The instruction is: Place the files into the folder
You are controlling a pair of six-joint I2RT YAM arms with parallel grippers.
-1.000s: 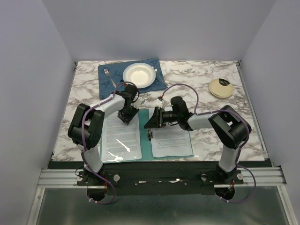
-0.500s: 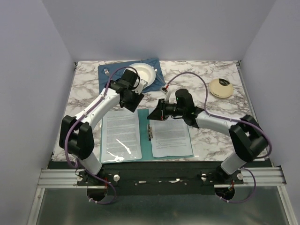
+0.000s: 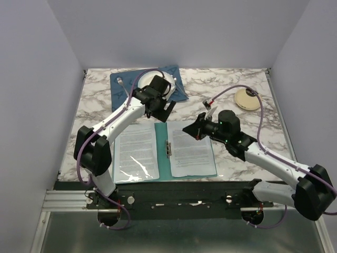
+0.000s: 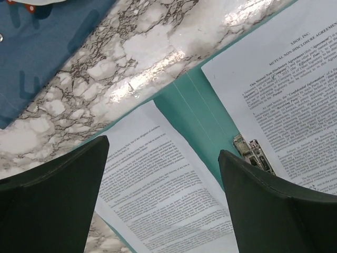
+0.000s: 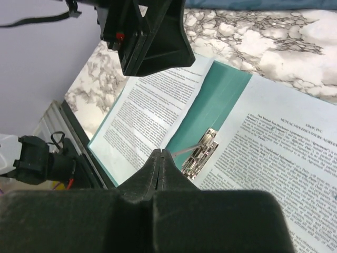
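Since a second ago both arms have drawn back from the folder (image 3: 162, 162). Your left end effector (image 4: 163, 184) has swung toward the far side and spread wide, while your right end effector (image 5: 160, 164) has pinched together on nothing.

Plain lavender walls (image 3: 179, 31) box in the marble tabletop (image 3: 231, 84). The folder lies open at the near edge, the files (image 3: 190, 152) resting on both halves, either side of the spine clip (image 3: 169, 149).

Beyond it, a blue placemat (image 3: 118, 90) carries what seems to be a white plate (image 3: 158, 80), mostly hidden by the left arm. A tan disc (image 3: 248, 98) sits at the far right.

Left pincer (image 4: 163, 163) spread wide; right pincer (image 5: 160, 161) pressed fully together.
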